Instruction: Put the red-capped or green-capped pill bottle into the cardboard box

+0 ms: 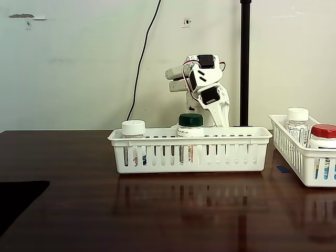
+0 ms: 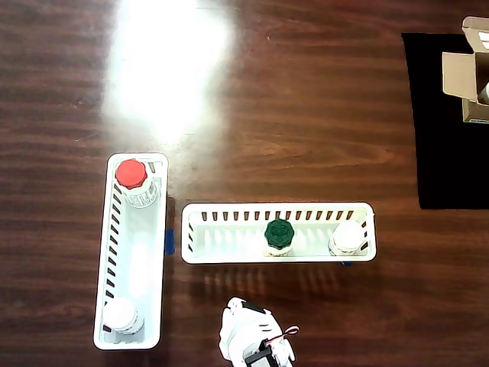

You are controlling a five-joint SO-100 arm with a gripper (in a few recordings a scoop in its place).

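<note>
The green-capped pill bottle (image 1: 190, 125) (image 2: 279, 235) stands upright in the middle of the long white basket (image 1: 241, 152) (image 2: 229, 252). The red-capped pill bottle (image 1: 323, 135) (image 2: 132, 177) stands at one end of a second white basket (image 1: 294, 152) (image 2: 137, 260). In the overhead view the cardboard box (image 2: 467, 73) sits at the top right edge with its flaps up, partly cut off. My white arm (image 2: 252, 344) is folded up behind the long basket. Its gripper (image 1: 174, 80) hangs low behind the green cap, holding nothing and well apart from both bottles.
A white-capped bottle (image 1: 133, 131) (image 2: 348, 237) shares the long basket, and another (image 1: 297, 119) (image 2: 121, 313) stands in the second basket. The box rests on a black mat (image 2: 447, 138) (image 1: 16, 202). A black pole (image 1: 244, 63) and a cable (image 1: 142, 63) stand behind the arm.
</note>
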